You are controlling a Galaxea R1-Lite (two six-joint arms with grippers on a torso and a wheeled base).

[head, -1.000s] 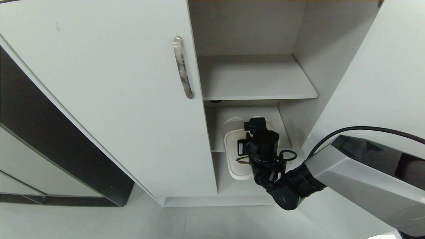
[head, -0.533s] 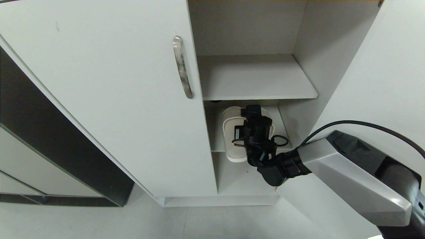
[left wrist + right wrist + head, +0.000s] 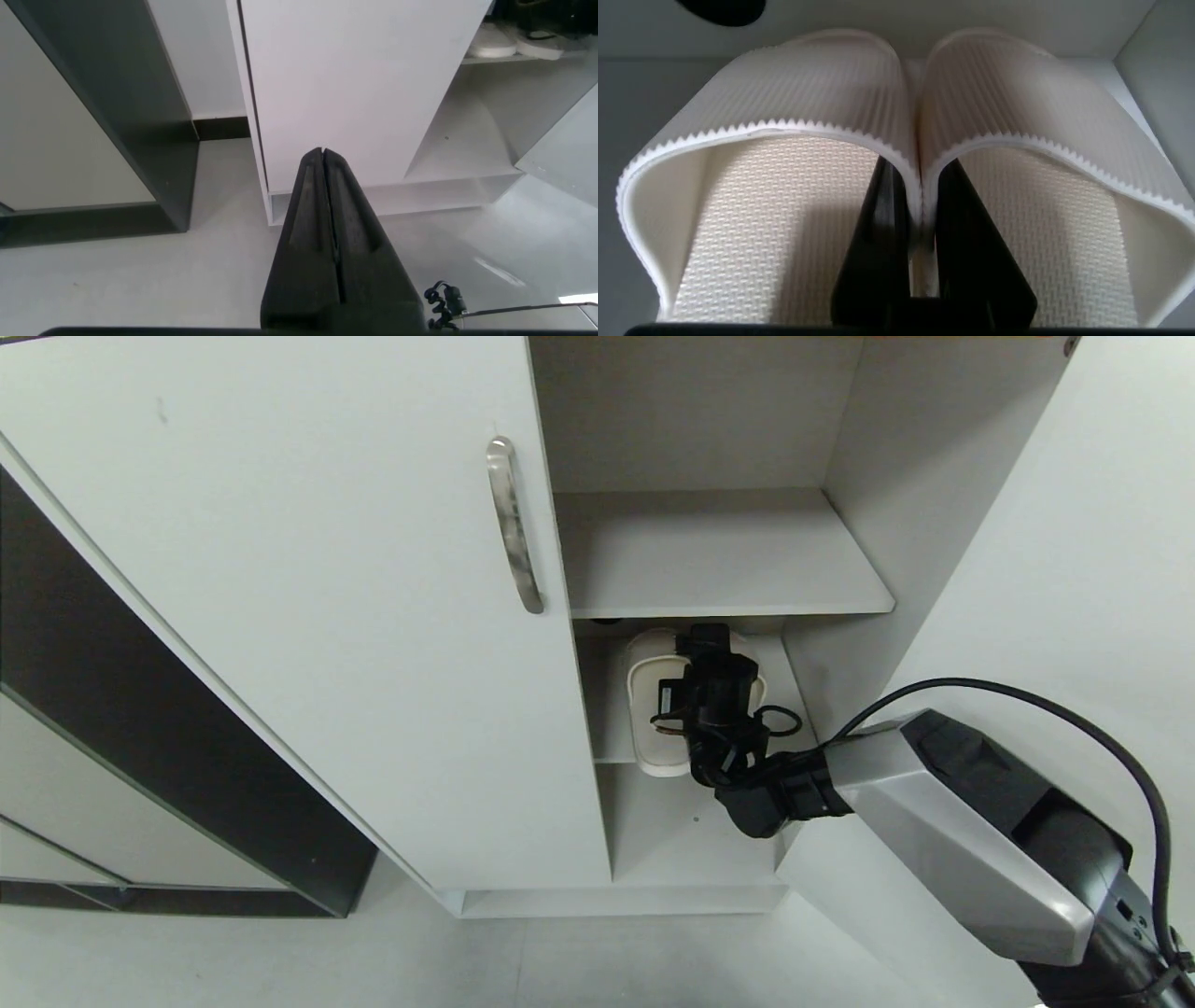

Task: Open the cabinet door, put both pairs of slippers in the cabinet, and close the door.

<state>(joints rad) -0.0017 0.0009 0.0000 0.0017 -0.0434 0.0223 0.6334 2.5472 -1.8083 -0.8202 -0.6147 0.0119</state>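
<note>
A dark grey panel [image 3: 140, 728] flanks the tall white laminate cabinet [image 3: 691, 420] on the left, above a pale grey floor [image 3: 280, 961]. The cabinet's flat white left door [image 3: 280, 569] is closed, and its curved brushed-metal handle [image 3: 513, 523] runs upright near the inner edge. The left gripper [image 3: 321, 157], black and wedge-shaped, hangs over the floor in front of the foot of that door. Its two fingers are pressed flat together with nothing between them.

To the right of the handle the compartment stands open. It has a white upper shelf [image 3: 719, 560], a white lower shelf [image 3: 789, 705] beneath it and the cabinet's bottom board [image 3: 653, 831] lowest of all. A pair of cream-white foam slippers [image 3: 651, 719] with ribbed straps lies side by side at the lower shelf. The toes point inward and the heels jut just past the shelf's front edge; whether the soles rest on the shelf cannot be told.

The right gripper [image 3: 708, 639] reaches into the compartment from the right and is clamped on the slippers. In the right wrist view its black fingers [image 3: 878, 224] pinch the two adjoining inner walls of the pair, just behind the straps. At far right the cabinet's white right door [image 3: 1074, 569] is swung wide open.
</note>
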